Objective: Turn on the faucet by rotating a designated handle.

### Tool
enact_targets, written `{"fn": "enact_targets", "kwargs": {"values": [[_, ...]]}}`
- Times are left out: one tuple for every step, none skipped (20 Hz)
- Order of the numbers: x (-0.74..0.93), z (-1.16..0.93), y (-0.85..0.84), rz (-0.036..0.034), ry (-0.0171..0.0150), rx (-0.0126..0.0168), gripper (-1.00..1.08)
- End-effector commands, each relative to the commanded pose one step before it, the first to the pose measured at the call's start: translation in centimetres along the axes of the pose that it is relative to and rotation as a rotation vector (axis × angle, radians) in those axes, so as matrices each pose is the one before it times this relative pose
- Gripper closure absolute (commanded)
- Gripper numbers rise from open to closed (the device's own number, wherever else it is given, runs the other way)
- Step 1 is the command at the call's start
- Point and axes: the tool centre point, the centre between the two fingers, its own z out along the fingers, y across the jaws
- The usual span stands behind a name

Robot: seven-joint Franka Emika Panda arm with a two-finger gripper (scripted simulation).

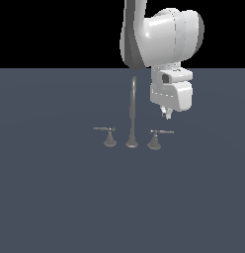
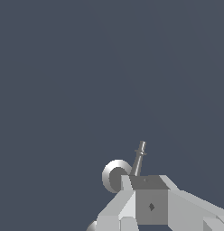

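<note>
Hand [image 1: 167,115] above the handle [image 1: 157,133]

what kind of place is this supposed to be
Likely a bare simulated test scene, not a real kitchen or bathroom. A grey faucet with its handle and twin handle stands on a flat blue-grey floor, with no sink, under a black backdrop.

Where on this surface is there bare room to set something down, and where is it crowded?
Bare floor lies in front of the faucet, and to either side of it. It is crowded around the handle on the exterior view's right, where the gripper hangs just above.
</note>
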Motion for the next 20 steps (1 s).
{"fn": "enact_targets", "kwargs": {"values": [[0.158, 1.471, -0.692, 0.05858, -0.02258, 0.01973, 1.08], [0.044, 0.557, -0.252, 0.02304, -0.00983, 0.00778, 1.08], [0.039, 0.522, -0.234, 0.02218, -0.00971, 0.00748, 1.08], [0.035, 0.487, -0.216, 0.02123, -0.00950, 0.00713, 1.08], [0.031, 0.453, -0.199, 0.02023, -0.00923, 0.00677, 1.08], [0.027, 0.419, -0.183, 0.01920, -0.00891, 0.00639, 1.08], [0.025, 0.387, -0.168, 0.01814, -0.00855, 0.00600, 1.08], [0.023, 0.355, -0.154, 0.01705, -0.00814, 0.00560, 1.08], [0.021, 0.324, -0.141, 0.01592, -0.00769, 0.00519, 1.08], [0.020, 0.294, -0.127, 0.01478, -0.00721, 0.00479, 1.08], [0.018, 0.266, -0.115, 0.01357, -0.00669, 0.00437, 1.08], [0.016, 0.238, -0.103, 0.01236, -0.00614, 0.00395, 1.08], [0.016, 0.210, -0.091, 0.01115, -0.00557, 0.00354, 1.08], [0.013, 0.184, -0.080, 0.00986, -0.00496, 0.00312, 1.08], [0.011, 0.158, -0.069, 0.00858, -0.00433, 0.00270, 1.08], [0.011, 0.133, -0.058, 0.00731, -0.00371, 0.00229, 1.08], [0.008, 0.108, -0.047, 0.00599, -0.00305, 0.00187, 1.08], [0.006, 0.084, -0.037, 0.00467, -0.00238, 0.00145, 1.08], [0.005, 0.059, -0.026, 0.00335, -0.00171, 0.00104, 1.08], [0.003, 0.036, -0.016, 0.00201, -0.00103, 0.00062, 1.08]]}}
